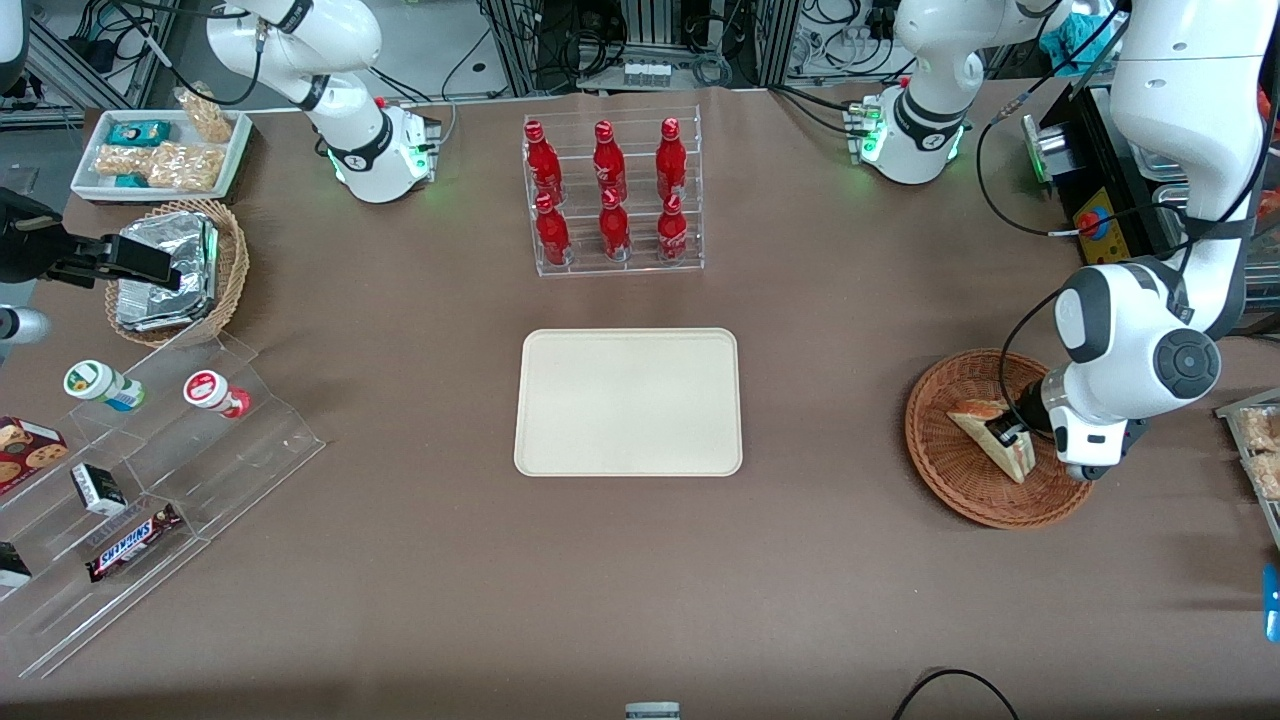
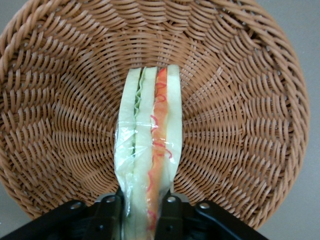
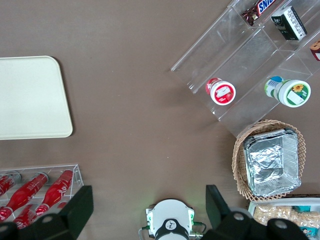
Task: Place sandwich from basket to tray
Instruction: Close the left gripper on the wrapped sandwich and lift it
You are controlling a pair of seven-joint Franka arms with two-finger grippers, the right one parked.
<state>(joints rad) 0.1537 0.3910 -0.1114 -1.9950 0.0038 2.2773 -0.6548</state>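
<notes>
Wrist view from my working arm shows the gripper point(image 2: 141, 212) clamped on the sandwich point(image 2: 149, 150), a finger point(image 2: 111, 212) against each bread face, inside the basket point(image 2: 60, 100). I see the tray point(image 1: 628, 402) lying bare, well apart, in the middle of the table.

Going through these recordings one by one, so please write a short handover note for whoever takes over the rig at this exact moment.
Gripper: down in the basket, fingers on either side of the sandwich, apparently closed on it.
Sandwich: wrapped in clear film, not yet lifted out of the basket, toward the working arm's end of the table.
Tray: mid-table, nothing on it.
Done: reach and grasp.
Left: lift the sandwich, carry it to the tray, release.
</notes>
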